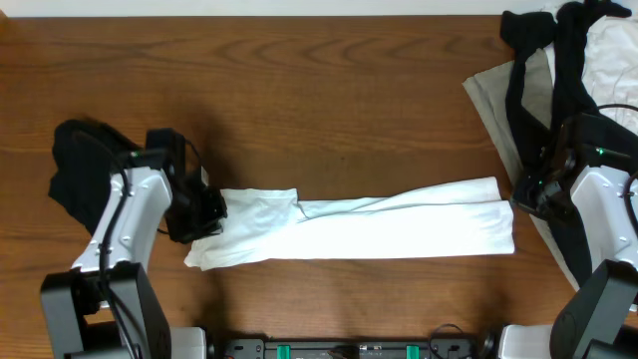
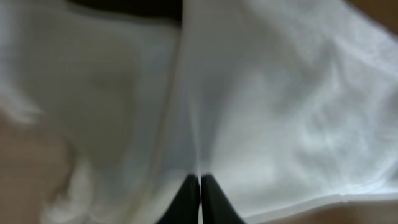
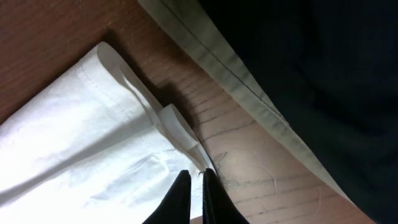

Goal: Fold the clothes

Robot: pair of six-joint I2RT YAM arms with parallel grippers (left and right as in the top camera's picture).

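Pinching folded white fabric T-shirt (image 1: 399, 229) | I had left gripper (image 2: 199, 186), right gripper (image 3: 198, 180) clamped on ends | shallow right pinch risked slipping.

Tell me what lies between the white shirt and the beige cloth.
Bare table separates shirt from cloth; right wrist view shows it.

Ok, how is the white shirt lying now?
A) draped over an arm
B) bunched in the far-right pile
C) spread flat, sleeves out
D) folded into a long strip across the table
D: the shirt lies as a long narrow strip, with the left fingers shut on one end and the right fingers on the other.
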